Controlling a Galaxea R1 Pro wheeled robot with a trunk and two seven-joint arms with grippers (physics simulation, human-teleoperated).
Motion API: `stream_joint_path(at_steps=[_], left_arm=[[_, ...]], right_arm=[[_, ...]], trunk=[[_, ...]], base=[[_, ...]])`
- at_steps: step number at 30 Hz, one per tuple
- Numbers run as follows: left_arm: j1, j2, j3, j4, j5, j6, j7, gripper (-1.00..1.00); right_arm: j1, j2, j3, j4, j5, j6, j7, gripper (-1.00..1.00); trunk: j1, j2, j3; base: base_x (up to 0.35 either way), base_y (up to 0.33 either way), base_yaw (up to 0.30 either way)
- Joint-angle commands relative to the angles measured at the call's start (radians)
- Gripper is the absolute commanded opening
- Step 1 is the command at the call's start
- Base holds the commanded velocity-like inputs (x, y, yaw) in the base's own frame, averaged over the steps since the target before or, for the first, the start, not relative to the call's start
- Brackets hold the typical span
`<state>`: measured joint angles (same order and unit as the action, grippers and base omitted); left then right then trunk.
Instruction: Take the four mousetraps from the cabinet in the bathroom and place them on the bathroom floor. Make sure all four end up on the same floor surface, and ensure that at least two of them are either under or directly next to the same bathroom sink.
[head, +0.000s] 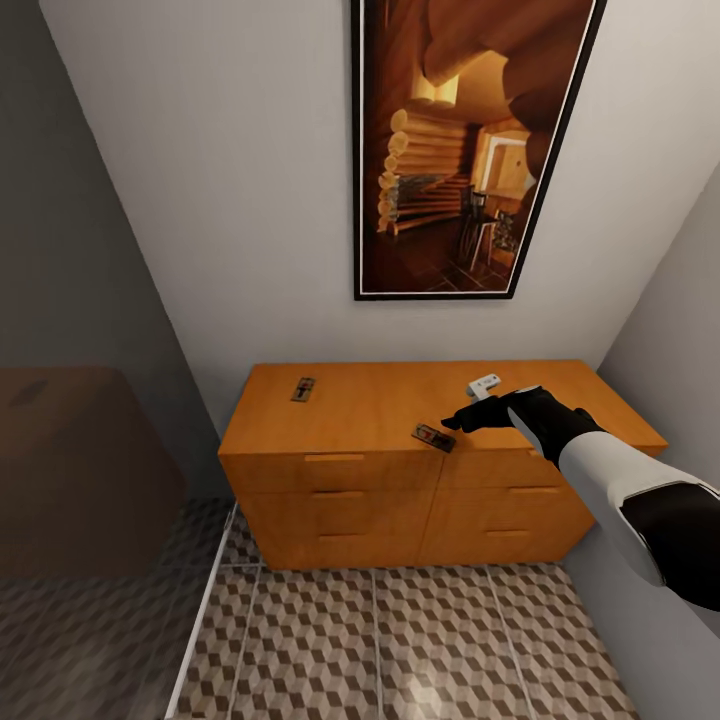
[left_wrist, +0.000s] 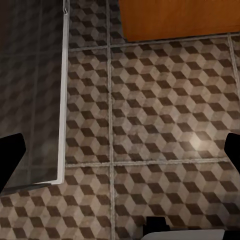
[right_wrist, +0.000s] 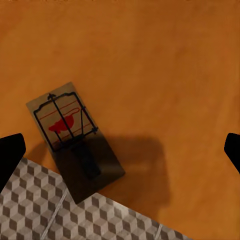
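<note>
Two mousetraps on cabinet (head: 380, 410) top: one (head: 433, 437) at front edge, overhanging slightly; one (head: 304, 389) toward back left. Right gripper above front trap, jaws spread wide. Left gripper (left_wrist: 120, 160) likewise wide apart, over patterned bathroom floor (left_wrist: 165, 125).

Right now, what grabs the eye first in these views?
The orange-brown cabinet against the white wall, with mousetraps lying on its top: one near the back left, one at the front edge, partly overhanging it in the right wrist view; the right gripper hovers open just above the front trap. Above hangs a tall framed log-cabin picture; below lies cube-patterned tile floor.
</note>
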<state>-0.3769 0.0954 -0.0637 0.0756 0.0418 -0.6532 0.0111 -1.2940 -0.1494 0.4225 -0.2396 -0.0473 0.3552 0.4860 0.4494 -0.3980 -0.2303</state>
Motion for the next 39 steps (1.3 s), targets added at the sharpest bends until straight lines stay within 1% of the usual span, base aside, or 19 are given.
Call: stream_joint_path(at_steps=[1,10,15,18,27,39], left_arm=[[-0.002,0.0,-0.007,0.004,0.004,-0.006,0.001,1.0],[-0.002,0.0,-0.007,0.004,0.004,-0.006,0.001,1.0],[-0.002,0.0,-0.007,0.004,0.004,-0.006,0.001,1.0],[-0.002,0.0,-0.007,0.004,0.004,-0.006,0.001,1.0],[-0.002,0.0,-0.007,0.004,0.004,-0.006,0.001,1.0],[-0.002,0.0,-0.007,0.004,0.004,-0.006,0.001,1.0]], right_arm=[[-0.001,-0.001,0.004,-0.002,-0.005,0.007,0.002,1.0],[-0.001,-0.001,0.004,0.0,-0.004,0.01,-0.001,1.0],[-0.001,0.004,0.004,0.0,-0.004,0.014,-0.003,1.0],[-0.001,0.012,0.003,0.0,-0.003,0.015,-0.003,1.0],[-0.001,0.014,0.002,-0.001,-0.003,0.014,-0.001,1.0],[-0.001,0.014,0.002,-0.001,-0.003,0.014,-0.001,1.0]], trunk=[[0.001,-0.002,-0.002],[0.001,-0.002,-0.002],[0.001,-0.002,-0.002],[0.001,-0.002,-0.002],[0.001,-0.002,-0.002],[0.001,-0.002,-0.016]], base=[[0.004,0.0,0.0],[0.001,0.0,0.0],[0.0,0.0,0.0],[0.0,0.0,0.0],[0.0,0.0,0.0],[0.0,0.0,0.0]])
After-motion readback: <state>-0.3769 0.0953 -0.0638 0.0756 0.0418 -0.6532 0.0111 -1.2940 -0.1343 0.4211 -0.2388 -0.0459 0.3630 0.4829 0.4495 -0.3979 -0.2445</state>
